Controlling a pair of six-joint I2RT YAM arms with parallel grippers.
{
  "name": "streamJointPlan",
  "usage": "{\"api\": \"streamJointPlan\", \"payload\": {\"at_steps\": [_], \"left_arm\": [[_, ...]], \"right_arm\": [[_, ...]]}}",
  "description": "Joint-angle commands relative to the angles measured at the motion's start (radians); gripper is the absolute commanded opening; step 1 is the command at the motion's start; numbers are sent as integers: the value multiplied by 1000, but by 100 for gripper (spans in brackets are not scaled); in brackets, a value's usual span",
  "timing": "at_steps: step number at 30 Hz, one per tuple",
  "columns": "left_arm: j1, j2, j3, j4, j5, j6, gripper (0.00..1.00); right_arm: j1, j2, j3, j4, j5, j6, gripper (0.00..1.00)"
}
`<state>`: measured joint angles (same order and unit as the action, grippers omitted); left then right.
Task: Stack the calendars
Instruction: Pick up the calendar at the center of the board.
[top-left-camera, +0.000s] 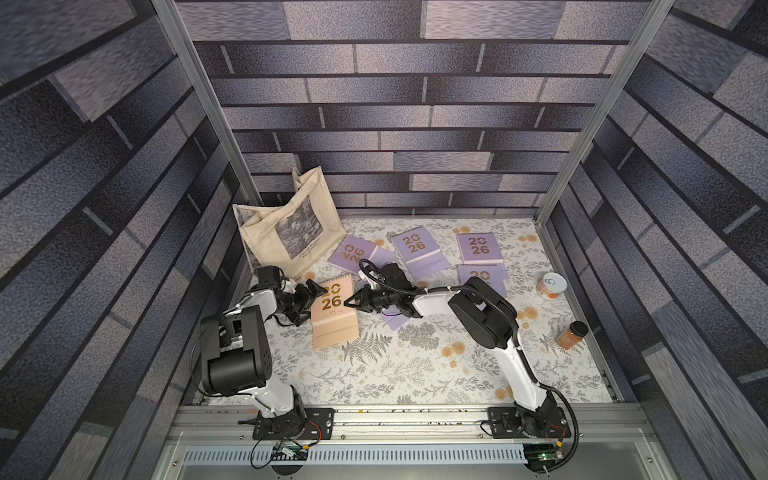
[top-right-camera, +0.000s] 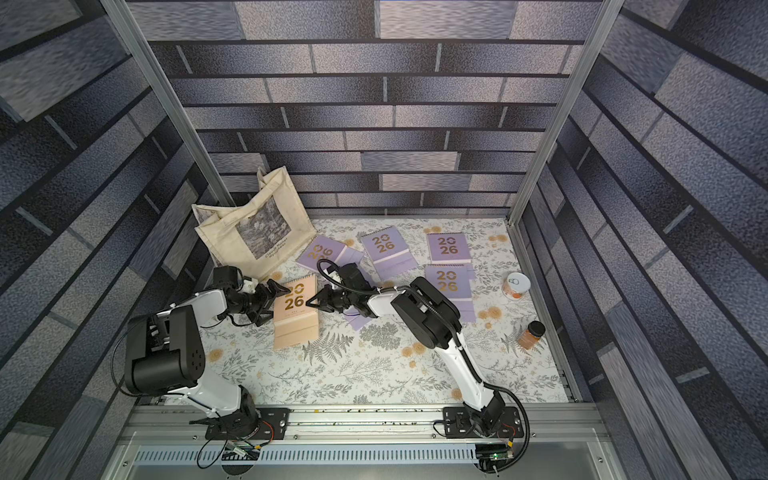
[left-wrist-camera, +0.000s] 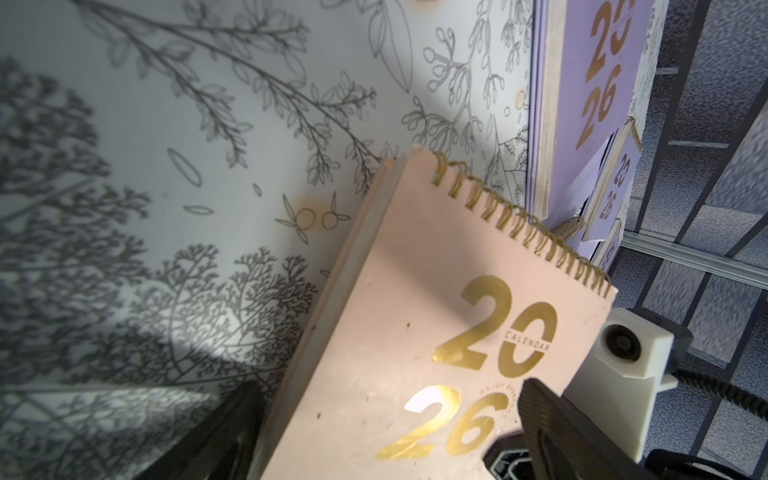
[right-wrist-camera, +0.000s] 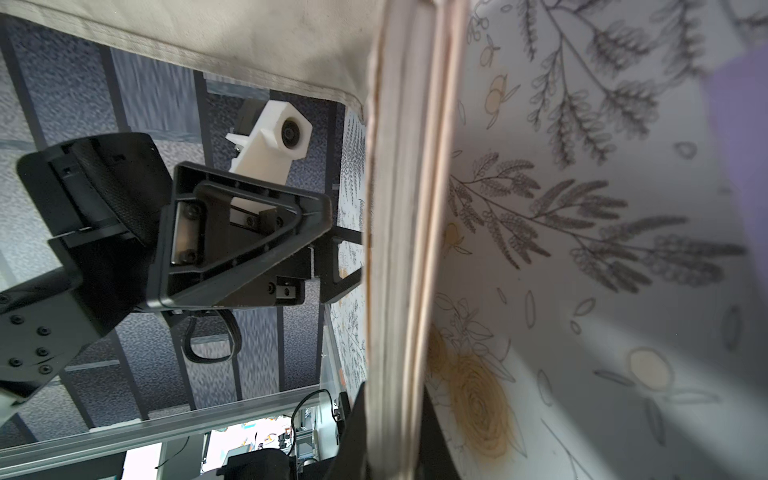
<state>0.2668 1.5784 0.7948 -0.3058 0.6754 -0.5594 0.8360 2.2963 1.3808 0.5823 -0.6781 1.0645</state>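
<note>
A table (top-left-camera: 415, 374) spread with a grey-and-ochre botanical print fills the floor of a brick-patterned enclosure, seen in both top views, with two black-and-white robot arms reaching in from a rail at its near edge

A beige tote bag (top-left-camera: 286, 224) with a grey print slumps in the far left corner, propped against the walls

Lilac calendars (top-left-camera: 417, 249), each stamped with a gold "2026", lie face up and loosely scattered across the far half of the table: one just beside the bag, two further right along the back, and one in front of them partly hidden by the right arm. A lilac corner (top-left-camera: 392, 322) shows beneath that arm's wrist

The peach calendar (top-left-camera: 334, 316) sits apart from them, left of centre, between the two arms, its gold spiral pointing to the back wall

The right end effector (top-left-camera: 348, 302) is clamped on the peach calendar's right-hand edge; the right wrist view shows the calendar (right-wrist-camera: 407, 208) edge-on between its two dark fingers. The left end effector (top-left-camera: 311, 301) waits with its jaws wide apart just beside the opposite edge, and whether it touches the cover cannot be told

At the far right stand a white-lidded can (top-left-camera: 550, 284) and, nearer, an amber jar (top-left-camera: 573, 334) with a dark cap
</note>
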Motion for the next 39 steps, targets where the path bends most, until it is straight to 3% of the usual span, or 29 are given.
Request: {"api": "streamJointPlan", "payload": {"at_steps": [1, 6, 13, 16, 18, 21, 25, 30, 39], "left_arm": [[-7, -87, -21, -14, -37, -21, 100], [-4, -303, -37, 73, -54, -40, 100], [-18, -430, -22, 65, -97, 15, 100], [-16, -444, -37, 160, -9, -11, 100], [-25, -443, -54, 311, 91, -76, 100], [-79, -442, -56, 470, 138, -142, 100], [-157, -418, -8, 549, 185, -171, 100], [-182, -414, 6, 672, 287, -256, 100], [-248, -415, 55, 665, 406, -237, 100]], "right_arm": [[-21, -29, -34, 156, -45, 38, 0], [-90, -187, -132, 162, -96, 16, 0], [-162, -430, -213, 112, -204, 1, 0], [-178, -551, -233, -21, -233, -90, 0], [-199, -626, -260, -66, -249, -121, 0], [-228, -698, -292, -103, -279, -144, 0], [-241, -765, -305, -267, -267, -270, 0], [-291, -828, -347, -283, -295, -268, 0], [-350, -867, -325, -331, -341, -293, 0]]}}
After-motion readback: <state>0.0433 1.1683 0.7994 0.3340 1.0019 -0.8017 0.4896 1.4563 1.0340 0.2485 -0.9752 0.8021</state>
